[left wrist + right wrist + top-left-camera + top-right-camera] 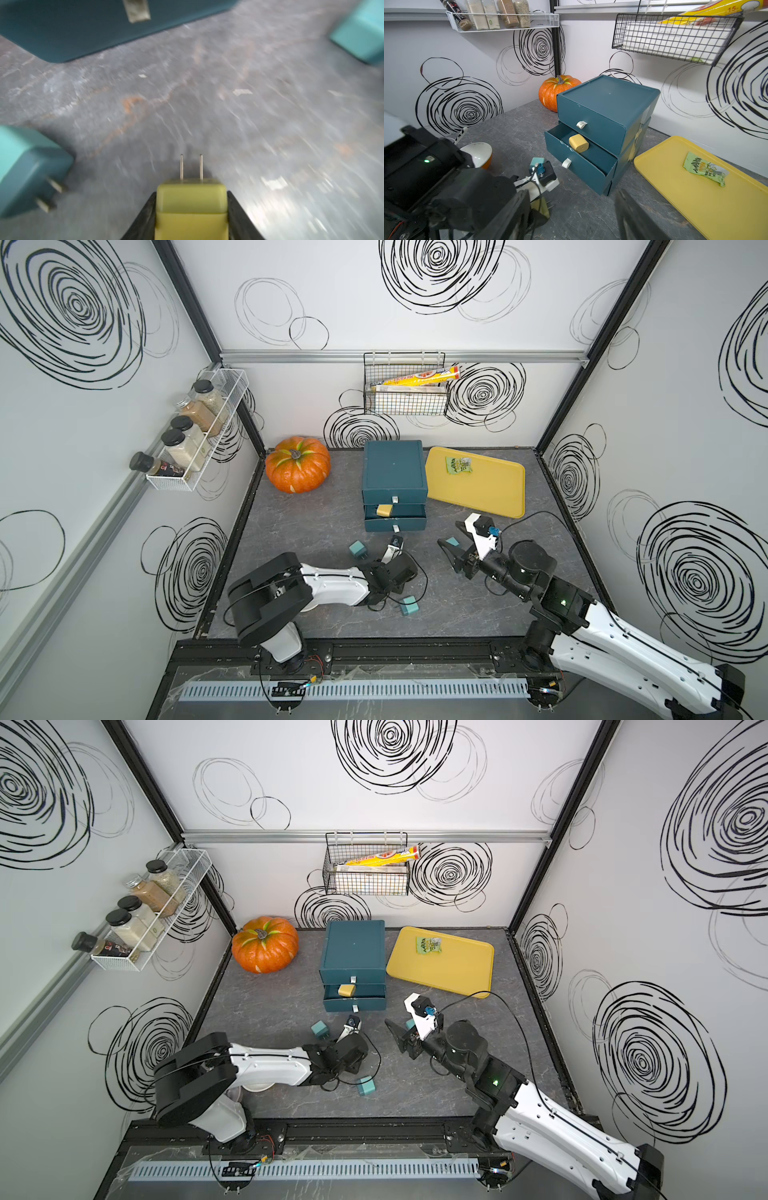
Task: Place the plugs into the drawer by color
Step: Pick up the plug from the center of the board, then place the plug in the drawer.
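Yellow round-cornered cube plug (191, 205) with two thin metal prongs is clamped between the black fingers (145, 218) of my left end effector (191, 194), over the grey marbled desk (457, 614). My right end effector (572, 193) has its fingers apart. At the desk's twelve o'clock, the dark teal boxy three-drawer cabinet (394, 472) has its middle drawer (409, 511) pulled out, a second matte yellow plug (384, 510) lying inside.

"15" is printed on the yellow box (716, 7) in the basket (675, 39).
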You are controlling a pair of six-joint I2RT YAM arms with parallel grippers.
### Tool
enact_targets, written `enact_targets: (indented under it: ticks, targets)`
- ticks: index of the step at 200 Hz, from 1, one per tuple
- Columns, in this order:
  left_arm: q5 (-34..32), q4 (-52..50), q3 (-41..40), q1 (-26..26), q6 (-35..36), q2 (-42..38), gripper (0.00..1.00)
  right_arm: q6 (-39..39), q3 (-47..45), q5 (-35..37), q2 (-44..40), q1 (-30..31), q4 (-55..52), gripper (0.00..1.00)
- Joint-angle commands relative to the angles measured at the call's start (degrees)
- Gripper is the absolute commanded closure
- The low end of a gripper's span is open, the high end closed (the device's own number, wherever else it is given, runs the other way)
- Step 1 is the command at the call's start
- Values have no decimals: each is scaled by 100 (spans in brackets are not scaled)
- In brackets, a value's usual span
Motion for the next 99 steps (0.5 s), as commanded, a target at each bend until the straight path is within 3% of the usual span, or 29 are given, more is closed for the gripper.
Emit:
enact_targets:
  ticks: [1,34,58,80,99]
  targets:
    - [527,-22,105,-87,182,-1093,100,66,-133,196,-67,-9,248,31]
    - [398,-789,699,-3,462,-2217,100,122,-52,483,567,-2,264,33]
    - [416,-1125,1158,308,780,-2632,100,220,-74,125,1154,-7,582,35]
    - [559,-1456,1774,720,1177,-2227,100,163,150,244,1706,-6,609,35]
    - [340,-1682,2355,761,1549,-1470,100,218,284,711,1864,-6,471,38]
